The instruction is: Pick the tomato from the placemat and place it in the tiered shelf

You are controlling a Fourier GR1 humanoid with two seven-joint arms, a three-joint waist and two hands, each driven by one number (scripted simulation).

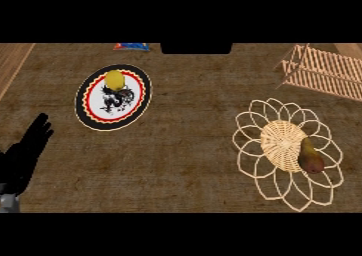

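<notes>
The tomato (pixel 311 156) is lying on the woven placemat (pixel 278 142), right of its middle. Its long axis is running nearly up the view, with the greenish narrow end pointing away from the robot. It is sitting well apart from the left hand (pixel 21 152), which is resting at the lower left edge with fingers straight, holding nothing.

A black, red-rimmed plate (pixel 95 120) lies on the brown counter (pixel 191 90), a yellow fruit (pixel 114 79) on its far part. A blue-and-red thing (pixel 131 46) shows at the far edge.

Woven wicker placemat (pixel 281 142), wooden slatted shelf (pixel 326 72)
</notes>
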